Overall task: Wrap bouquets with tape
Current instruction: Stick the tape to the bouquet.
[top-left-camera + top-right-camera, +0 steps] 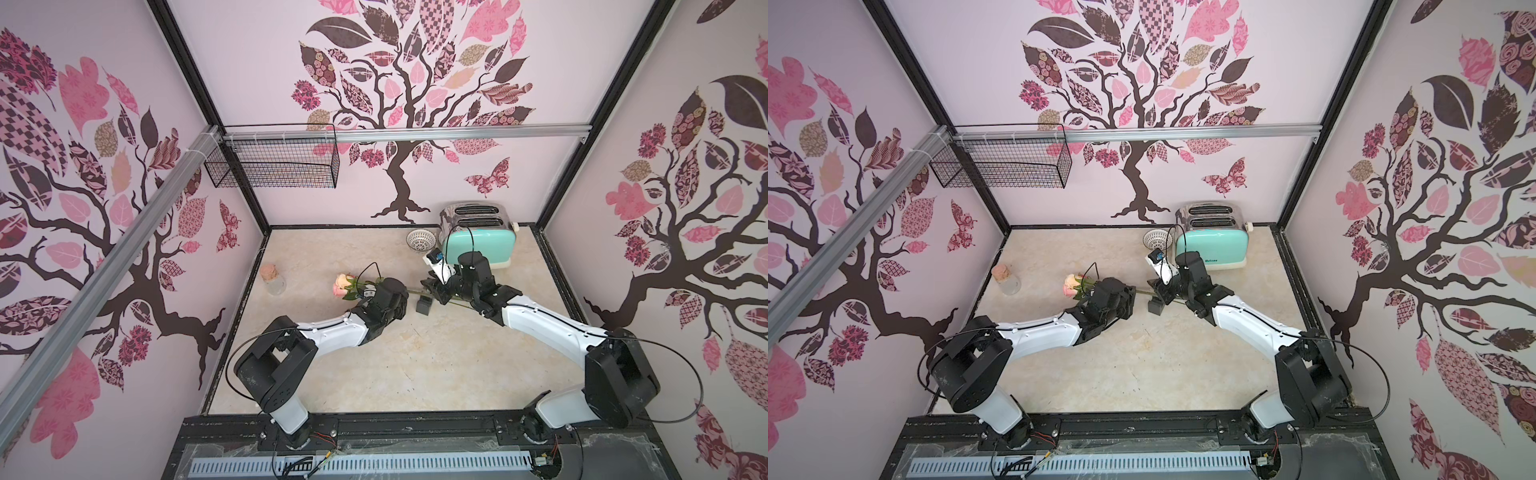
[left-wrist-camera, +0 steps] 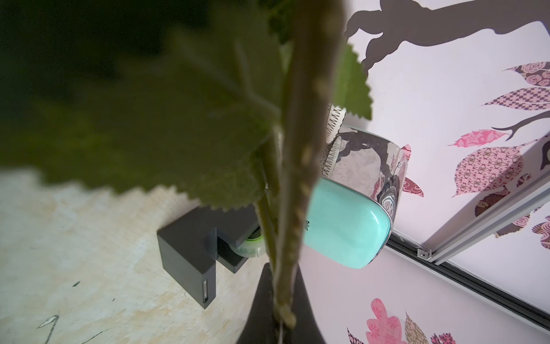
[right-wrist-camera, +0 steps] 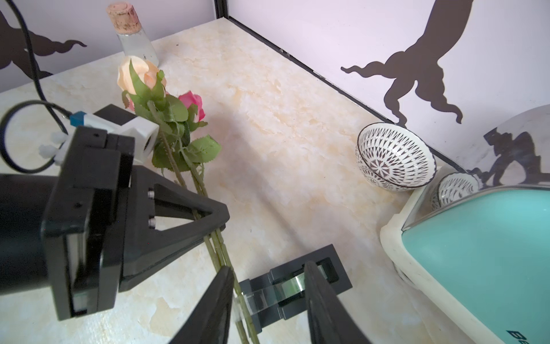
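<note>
Mint toaster (image 1: 482, 245), chrome top, right of centre against back wall; patterned bowl (image 1: 421, 240) just beside it; corked glass jar (image 1: 274, 280) centre-left; wire basket (image 1: 274, 166) upper left.

A lab test booth dressed like a home: pink tree-print walls (image 1: 249, 62) in a black metal frame (image 1: 185, 62) around a marble-look desk (image 1: 415, 365). A mint toaster (image 1: 478, 247) and patterned bowl (image 1: 420, 240) stand at the back.

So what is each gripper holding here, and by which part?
Left gripper clamps the bouquet by its stems, below the leaves. Right gripper is open, gripping nothing.
</note>
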Robot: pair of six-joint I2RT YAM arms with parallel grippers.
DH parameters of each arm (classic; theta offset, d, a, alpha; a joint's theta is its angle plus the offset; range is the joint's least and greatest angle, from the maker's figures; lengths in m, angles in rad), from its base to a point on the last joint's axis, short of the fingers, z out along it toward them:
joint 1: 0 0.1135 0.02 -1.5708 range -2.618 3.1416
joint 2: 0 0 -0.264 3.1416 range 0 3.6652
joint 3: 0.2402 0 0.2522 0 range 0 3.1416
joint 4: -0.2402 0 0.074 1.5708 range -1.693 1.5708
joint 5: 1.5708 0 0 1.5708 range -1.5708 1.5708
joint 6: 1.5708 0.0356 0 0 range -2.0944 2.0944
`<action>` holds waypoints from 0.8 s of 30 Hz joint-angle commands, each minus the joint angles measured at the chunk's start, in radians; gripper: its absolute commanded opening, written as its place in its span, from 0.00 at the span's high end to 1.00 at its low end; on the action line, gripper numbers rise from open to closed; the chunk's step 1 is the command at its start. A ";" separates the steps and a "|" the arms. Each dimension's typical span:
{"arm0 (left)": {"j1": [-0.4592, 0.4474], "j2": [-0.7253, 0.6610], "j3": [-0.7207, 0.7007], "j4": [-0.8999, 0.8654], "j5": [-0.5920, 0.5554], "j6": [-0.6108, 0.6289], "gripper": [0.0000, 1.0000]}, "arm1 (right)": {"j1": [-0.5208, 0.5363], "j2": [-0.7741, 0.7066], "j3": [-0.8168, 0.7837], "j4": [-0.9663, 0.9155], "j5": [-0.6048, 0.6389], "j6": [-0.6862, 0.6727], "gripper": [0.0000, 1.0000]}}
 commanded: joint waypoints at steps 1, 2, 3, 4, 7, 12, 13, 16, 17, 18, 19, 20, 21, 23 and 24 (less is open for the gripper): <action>-0.003 -0.022 0.011 0.019 -0.017 0.014 1.00 | -0.008 0.041 0.042 -0.008 0.023 0.031 0.57; -0.003 -0.024 0.011 0.020 -0.017 0.013 1.00 | -0.011 0.042 0.043 -0.003 0.030 0.040 0.57; -0.003 -0.023 0.011 0.019 -0.017 0.013 1.00 | -0.015 0.044 0.044 0.001 0.035 0.047 0.56; -0.003 -0.022 0.009 0.019 -0.017 0.013 1.00 | -0.018 0.044 0.045 0.003 0.036 0.049 0.57; -0.003 -0.022 0.011 0.020 -0.017 0.013 1.00 | -0.027 0.049 0.050 0.006 0.054 0.067 0.56; -0.003 -0.021 0.011 0.019 -0.016 0.013 1.00 | -0.054 0.052 0.047 0.018 0.089 0.110 0.56; -0.003 -0.021 0.011 0.020 -0.016 0.013 1.00 | -0.061 0.053 0.047 0.020 0.084 0.116 0.55; -0.004 -0.019 0.013 0.020 -0.016 0.012 1.00 | -0.064 0.066 0.054 0.009 0.079 0.116 0.55; -0.003 -0.019 0.014 0.019 -0.016 0.012 1.00 | -0.066 0.070 0.055 0.008 0.079 0.119 0.55; -0.003 -0.020 0.014 0.020 -0.016 0.013 1.00 | -0.066 0.075 0.058 0.006 0.074 0.121 0.55; -0.003 -0.020 0.013 0.019 -0.016 0.013 1.00 | -0.068 0.082 0.060 0.006 0.076 0.126 0.54; -0.003 -0.021 0.015 0.020 -0.016 0.015 1.00 | -0.071 0.085 0.062 0.006 0.075 0.130 0.54; -0.003 -0.021 0.013 0.019 -0.016 0.015 1.00 | -0.076 0.092 0.065 0.002 0.057 0.129 0.54; -0.003 -0.021 0.014 0.019 -0.014 0.015 1.00 | -0.082 0.108 0.080 -0.013 0.007 0.120 0.54; -0.003 -0.019 0.013 0.020 -0.014 0.013 1.00 | -0.084 0.120 0.091 -0.030 -0.026 0.111 0.54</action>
